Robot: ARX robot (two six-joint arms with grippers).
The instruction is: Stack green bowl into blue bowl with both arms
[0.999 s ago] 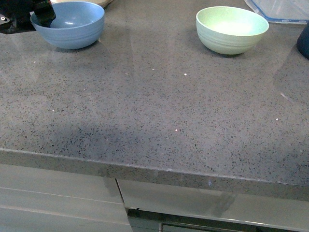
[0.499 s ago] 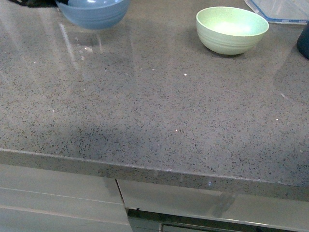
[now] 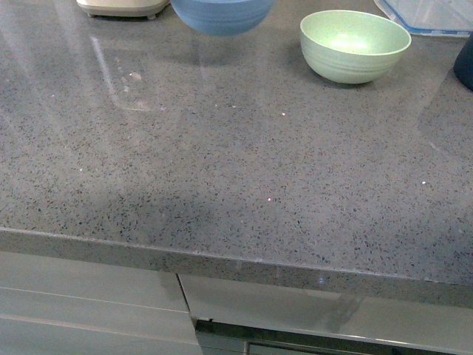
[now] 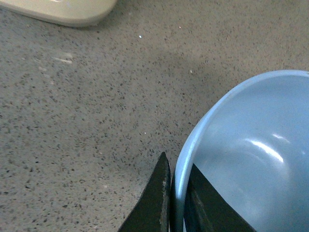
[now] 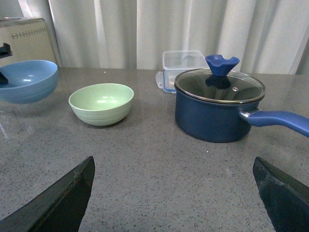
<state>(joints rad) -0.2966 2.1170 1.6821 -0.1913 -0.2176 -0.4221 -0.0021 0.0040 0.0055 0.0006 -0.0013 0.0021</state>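
Front view: the green bowl (image 3: 355, 46) sits upright on the grey speckled counter (image 3: 222, 163), toward the far edge. The blue bowl (image 3: 222, 15) is to the left of the green bowl, near but not touching, cut off by the frame. It looks raised off the counter, with a soft shadow under it. Further left of the green bowl is the foot of a beige appliance (image 3: 122, 7). Right of the green bowl are a clear container (image 3: 432, 15) and a sliver of a navy pot (image 3: 465, 63). Neither arm shows here.

Left wrist view: the left gripper (image 4: 175, 208) is clamped on the blue bowl (image 4: 241, 159) at its rim. One finger (image 4: 155, 203) is outside the wall and the other is inside. The green bowl isn't in this shot, just counter and the beige appliance (image 4: 63, 9).

Right wrist view: the right gripper (image 5: 173, 166) is spread wide and holds nothing, with its dark fingers (image 5: 58, 203) well apart over bare counter. The green bowl (image 5: 101, 104) sits beyond it. The blue bowl (image 5: 26, 79) hangs just beside the green bowl, on the side away from the navy pot (image 5: 219, 108), which has a glass lid (image 5: 219, 86). The clear container (image 5: 186, 67) is behind, between the green bowl and the pot, with a curtain (image 5: 145, 29) at the back.
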